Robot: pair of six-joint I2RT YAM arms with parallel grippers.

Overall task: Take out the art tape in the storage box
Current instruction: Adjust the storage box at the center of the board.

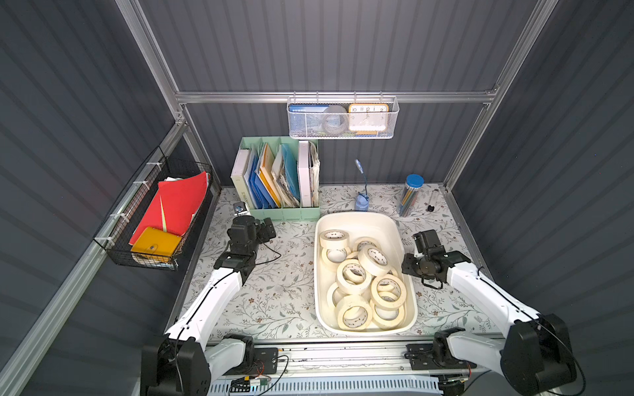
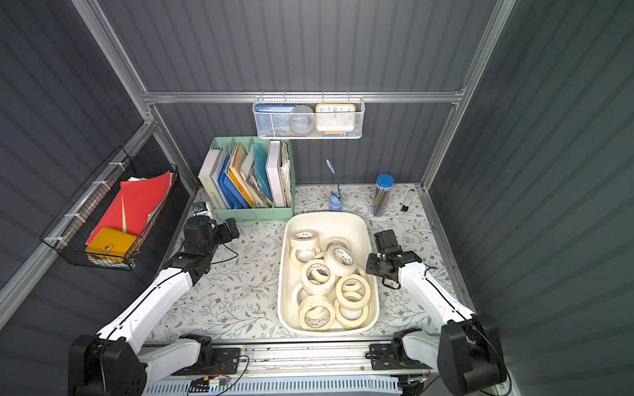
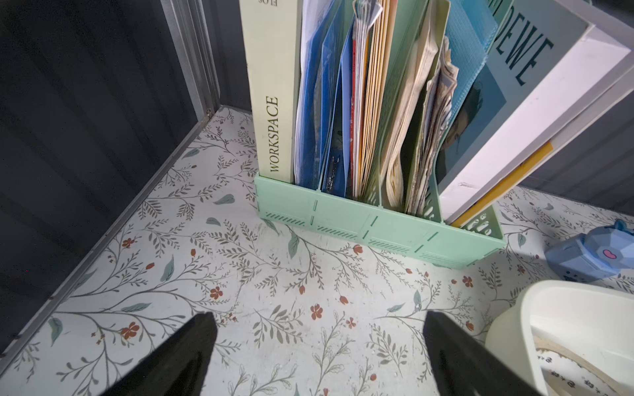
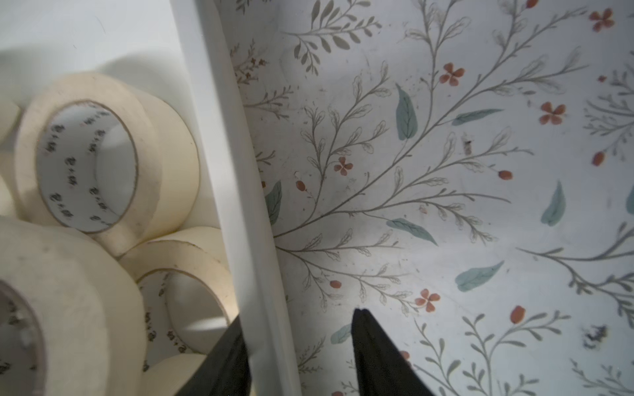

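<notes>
Currently art tape (image 1: 373, 269) heaped in storage box (image 1: 356, 214); folders (image 1: 262, 187) in organizer (image 1: 291, 214)

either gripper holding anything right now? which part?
Nothing clamped yet. Right gripper straddles the storage box side wall, outer finger clear of it. Left gripper open, empty.

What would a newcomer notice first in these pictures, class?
The white storage box, right of centre on the floral table, heaped with cream art tape rolls, draws the eye first. Next come the red folders in the black wire basket on the left wall.
</notes>
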